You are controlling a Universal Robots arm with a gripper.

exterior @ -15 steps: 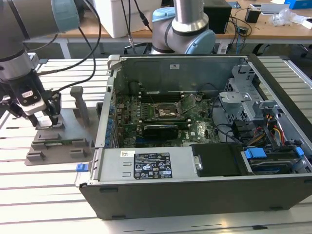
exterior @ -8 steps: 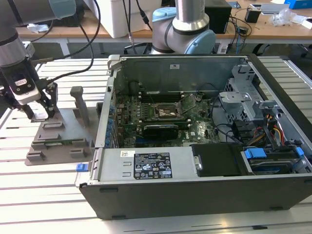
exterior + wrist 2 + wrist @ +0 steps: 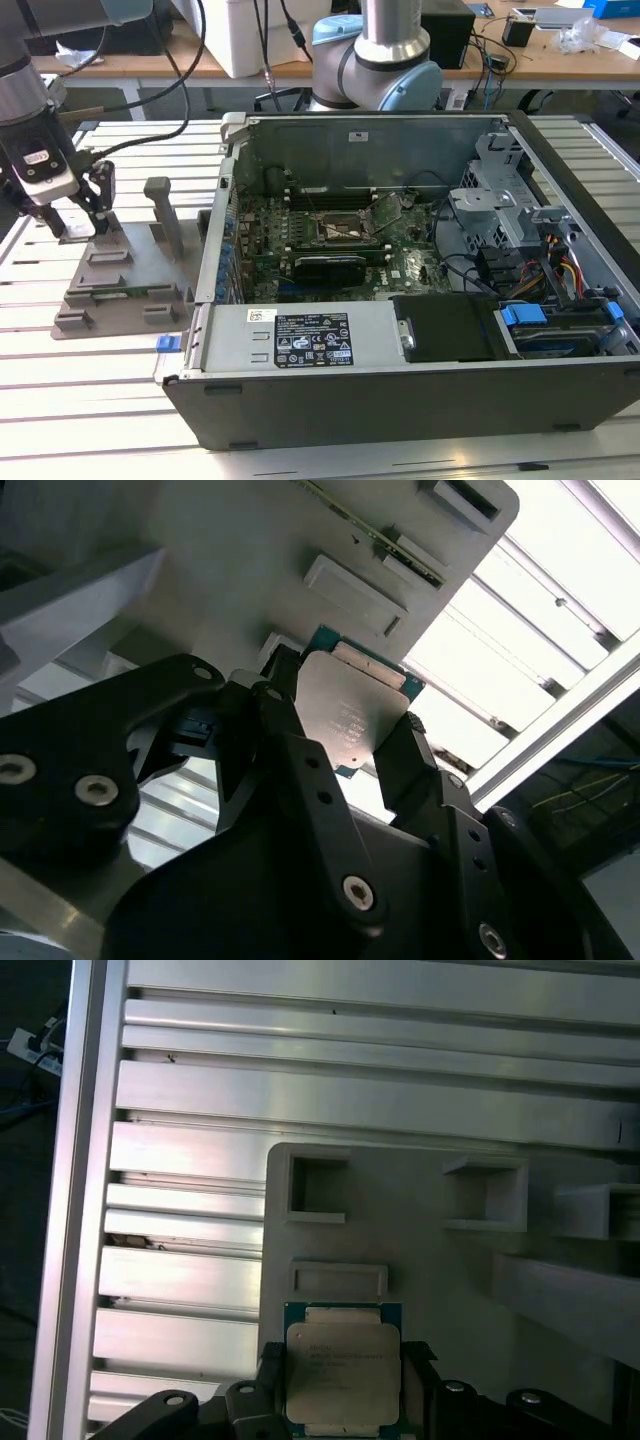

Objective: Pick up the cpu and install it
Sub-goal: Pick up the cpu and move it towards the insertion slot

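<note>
In the exterior view, the gripper (image 3: 80, 228) was seen raised above the grey holder (image 3: 120, 295). The holder lay on the slatted table (image 3: 100, 400), to the exterior view's left of the open computer case (image 3: 400, 400). The socket (image 3: 345, 228) on the motherboard was well apart from it.

In the second wrist view, the cpu (image 3: 350, 715) was shown between two black fingers (image 3: 290, 740). These were drawn in against its opposite edges, so the chip appeared to be gripped.

In the first wrist view, the chip was seen held flat over the holder, just beside a shallow rectangular recess (image 3: 338, 1280). It had been raised off its seat.

The pick-up was judged to be the step in hand, with installation not yet begun. A firm, level hold would be called for, and the chip would have to be carried to the socket.
</note>
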